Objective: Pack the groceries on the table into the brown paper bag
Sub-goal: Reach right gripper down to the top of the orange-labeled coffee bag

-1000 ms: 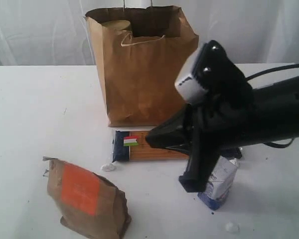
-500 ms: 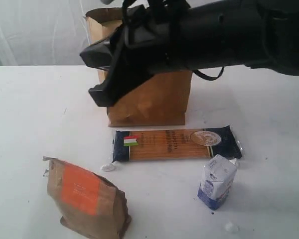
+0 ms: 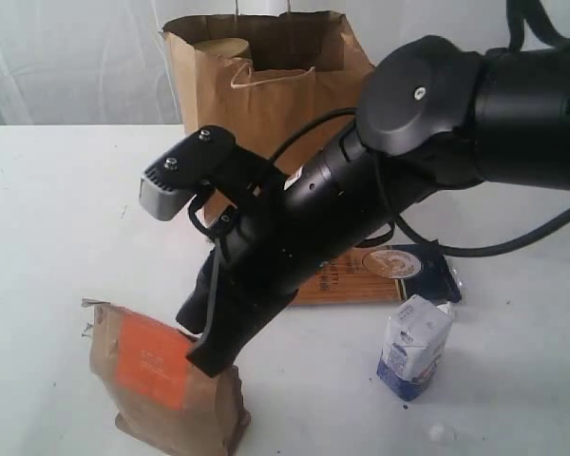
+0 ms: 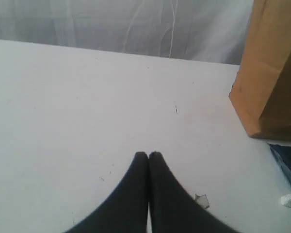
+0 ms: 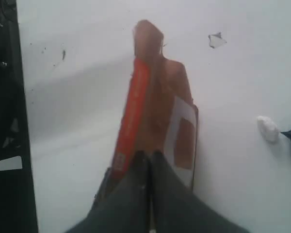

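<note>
1. The brown pouch is pictured upright at the worktop's near left, its orange label turned to the camera.
2. The spaghetti packet, laid crosswise before the paper bag, is largely hidden by the right arm.
3. The right tool is seen pressed together over the pouch, and the left tool pressed together over the worktop.

- The exterior view is looking down across the table, facing the brown paper bag.
- The left wrist view is skimming low over the table, catching the bag's corner.
- The right wrist view is pointing steeply down, close above the brown pouch, which the exterior view is also showing.
</note>
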